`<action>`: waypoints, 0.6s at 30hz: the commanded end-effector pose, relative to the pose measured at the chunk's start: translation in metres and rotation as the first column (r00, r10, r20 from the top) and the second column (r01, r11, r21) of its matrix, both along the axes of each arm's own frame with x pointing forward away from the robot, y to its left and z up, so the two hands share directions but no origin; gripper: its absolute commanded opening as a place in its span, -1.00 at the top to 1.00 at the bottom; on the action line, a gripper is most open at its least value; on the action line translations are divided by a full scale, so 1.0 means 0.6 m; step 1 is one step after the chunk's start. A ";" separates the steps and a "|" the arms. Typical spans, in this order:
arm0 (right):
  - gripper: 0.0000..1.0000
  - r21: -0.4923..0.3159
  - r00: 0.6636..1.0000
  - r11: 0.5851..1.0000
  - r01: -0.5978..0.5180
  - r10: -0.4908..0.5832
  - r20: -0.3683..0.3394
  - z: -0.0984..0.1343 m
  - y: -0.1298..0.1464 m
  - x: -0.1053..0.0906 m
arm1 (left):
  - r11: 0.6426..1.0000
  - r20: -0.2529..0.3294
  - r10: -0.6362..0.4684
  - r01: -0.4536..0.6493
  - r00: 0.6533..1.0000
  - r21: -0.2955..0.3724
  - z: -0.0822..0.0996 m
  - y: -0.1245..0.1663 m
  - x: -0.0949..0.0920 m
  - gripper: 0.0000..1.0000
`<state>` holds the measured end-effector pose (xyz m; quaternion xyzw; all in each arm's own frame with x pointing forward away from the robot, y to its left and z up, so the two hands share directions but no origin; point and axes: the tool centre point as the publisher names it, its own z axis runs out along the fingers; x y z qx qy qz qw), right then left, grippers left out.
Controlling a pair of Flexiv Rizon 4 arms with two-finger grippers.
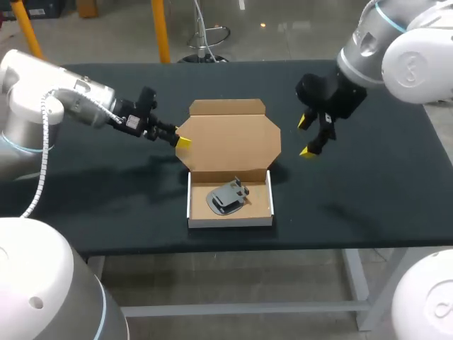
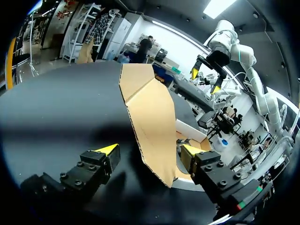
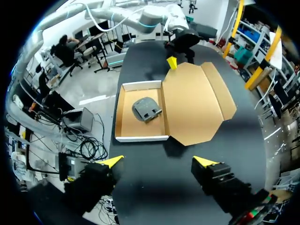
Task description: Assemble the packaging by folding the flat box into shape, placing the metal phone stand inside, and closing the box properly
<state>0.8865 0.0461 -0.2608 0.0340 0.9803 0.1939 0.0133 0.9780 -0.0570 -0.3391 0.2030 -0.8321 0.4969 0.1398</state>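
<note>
The box [image 1: 230, 222] is folded into a tray with low walls. The metal phone stand [image 1: 228, 197] lies inside the box, on its floor. So I think the folding is done and the stand is in. What is left is to shut the box.

The lid [image 1: 230, 142] is open. It comes off the back wall of the box and looks tilted up, with its tuck flap at the far end.

My left gripper [image 2: 148, 152] is at the left edge of the lid. Its jaws are apart and the edge of the lid is in the gap between them, but they do not pinch it. My right gripper [image 1: 307, 136] hangs in the air to the right of the lid, touching nothing. Its jaws are apart and empty.

I think the lid must come down over the box and the flap must tuck in.

Under the box is the table [image 1: 368, 184], dark and flat. The box sits near the middle of it, closer to the front edge
</note>
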 end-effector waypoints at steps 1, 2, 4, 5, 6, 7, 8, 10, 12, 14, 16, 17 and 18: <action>-1.00 -0.014 1.000 1.000 -0.011 0.010 -0.021 0.004 0.009 0.012 | 0.999 -0.012 -0.037 0.036 0.999 -0.029 -0.008 -0.014 0.005 -0.61; -1.00 -0.015 1.000 1.000 -0.011 0.011 -0.020 0.005 0.010 0.013 | 0.999 -0.012 -0.037 0.037 0.999 -0.031 -0.008 -0.017 0.005 -0.49; -1.00 -0.018 1.000 1.000 -0.012 0.012 -0.018 0.007 0.011 0.015 | 0.998 -0.010 -0.042 0.042 0.999 -0.043 -0.009 -0.022 0.003 -0.18; -1.00 -0.020 1.000 1.000 -0.012 0.012 -0.016 0.007 0.012 0.016 | 0.998 -0.010 -0.043 0.042 0.999 -0.044 -0.009 -0.024 0.002 -0.10; -1.00 -0.021 1.000 1.000 -0.013 0.012 -0.016 0.008 0.013 0.017 | 0.998 -0.010 -0.044 0.043 0.999 -0.051 -0.009 -0.025 0.001 -0.01; -1.00 -0.023 1.000 1.000 -0.013 0.013 -0.015 0.009 0.013 0.017 | 0.998 -0.010 -0.044 0.043 0.999 -0.055 -0.009 -0.026 0.001 0.03; -1.00 -0.025 1.000 1.000 -0.014 0.013 -0.014 0.010 0.014 0.018 | 0.997 -0.010 -0.044 0.043 0.999 -0.057 -0.009 -0.028 0.001 0.04; -1.00 -0.027 1.000 1.000 -0.015 0.015 -0.013 0.011 0.015 0.019 | 0.997 -0.011 -0.048 0.047 0.999 -0.066 -0.009 -0.030 0.000 0.10; -1.00 -0.030 1.000 0.999 -0.017 0.016 -0.012 0.012 0.017 0.021 | 0.994 -0.010 -0.071 0.070 0.997 -0.083 -0.008 -0.035 -0.002 0.17; -1.00 -0.032 1.000 0.999 -0.018 0.018 -0.012 0.012 0.018 0.021 | 0.993 -0.005 -0.077 0.076 0.997 -0.085 -0.006 -0.037 -0.004 0.27; -1.00 -0.034 1.000 0.999 -0.019 0.018 -0.011 0.013 0.020 0.022 | 0.992 0.000 -0.084 0.083 0.996 -0.090 -0.003 -0.040 -0.006 0.29; -1.00 -0.035 1.000 0.999 -0.020 0.019 -0.011 0.013 0.020 0.022 | 0.992 0.003 -0.085 0.085 0.996 -0.091 -0.001 -0.040 -0.007 0.31; -1.00 -0.037 1.000 0.999 -0.021 0.020 -0.010 0.014 0.021 0.022 | 0.990 0.006 -0.094 0.094 0.996 -0.102 0.000 -0.041 -0.008 0.32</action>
